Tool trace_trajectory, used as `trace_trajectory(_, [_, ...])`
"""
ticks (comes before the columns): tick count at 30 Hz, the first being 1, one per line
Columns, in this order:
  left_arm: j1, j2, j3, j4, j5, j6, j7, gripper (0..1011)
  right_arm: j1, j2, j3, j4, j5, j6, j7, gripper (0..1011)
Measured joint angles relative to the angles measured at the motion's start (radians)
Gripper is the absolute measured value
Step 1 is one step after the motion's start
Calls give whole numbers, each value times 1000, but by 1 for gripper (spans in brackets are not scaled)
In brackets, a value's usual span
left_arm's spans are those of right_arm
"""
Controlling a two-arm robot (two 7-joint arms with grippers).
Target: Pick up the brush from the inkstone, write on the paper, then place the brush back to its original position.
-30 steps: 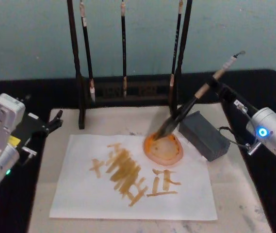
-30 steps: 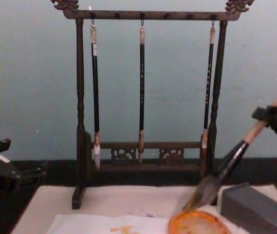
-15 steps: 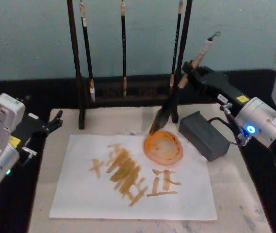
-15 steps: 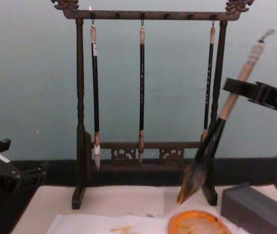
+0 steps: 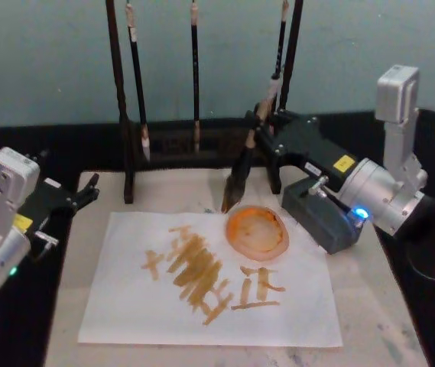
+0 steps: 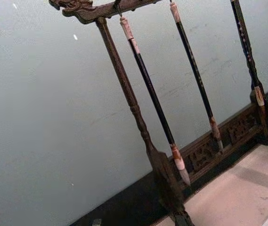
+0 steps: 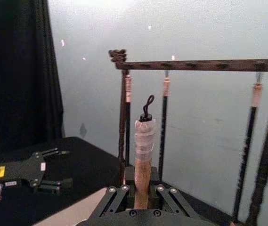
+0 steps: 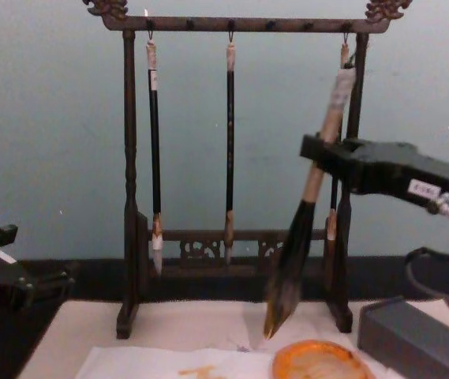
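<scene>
The brush (image 5: 240,170) has a pale handle and a bushy dark tuft. It hangs nearly upright, tip down, in my right gripper (image 5: 265,128), which is shut on its handle. The tuft (image 8: 283,296) hovers just above the paper's far edge, beside the far-left rim of the round orange inkstone (image 5: 257,232). From the right wrist, the handle (image 7: 143,146) stands between the fingers, cord loop on top. The white paper (image 5: 125,306) bears orange strokes. My left gripper (image 5: 89,191) is parked open at the table's left edge.
A dark wooden rack (image 5: 121,115) with three thin black-handled brushes stands behind the paper. A grey block (image 5: 322,215) lies right of the inkstone, under my right arm. The cream mat (image 5: 370,306) extends beyond the paper, with black cloth on both sides.
My right gripper has swung left with the brush. The brush went from a low slant to nearly upright. Its tuft has lifted off the inkstone and now hangs at its far-left rim.
</scene>
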State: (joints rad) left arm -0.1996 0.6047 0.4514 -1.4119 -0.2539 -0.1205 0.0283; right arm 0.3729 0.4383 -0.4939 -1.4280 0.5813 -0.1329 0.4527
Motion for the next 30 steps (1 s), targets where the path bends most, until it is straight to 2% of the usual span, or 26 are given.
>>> trace_trajectory(16, [0, 0, 0, 0, 0, 0, 0, 1010, 31, -65, -52, 75, -162, -99, 32, 175])
trace_trajectory(23, [0, 0, 0, 0, 0, 0, 0, 1009, 42, -92, -61, 114, -218, -133, 31, 175])
trace_trajectory(30, [0, 0, 0, 0, 0, 0, 0, 1010, 45, -113, -59, 137, -250, -153, 31, 175])
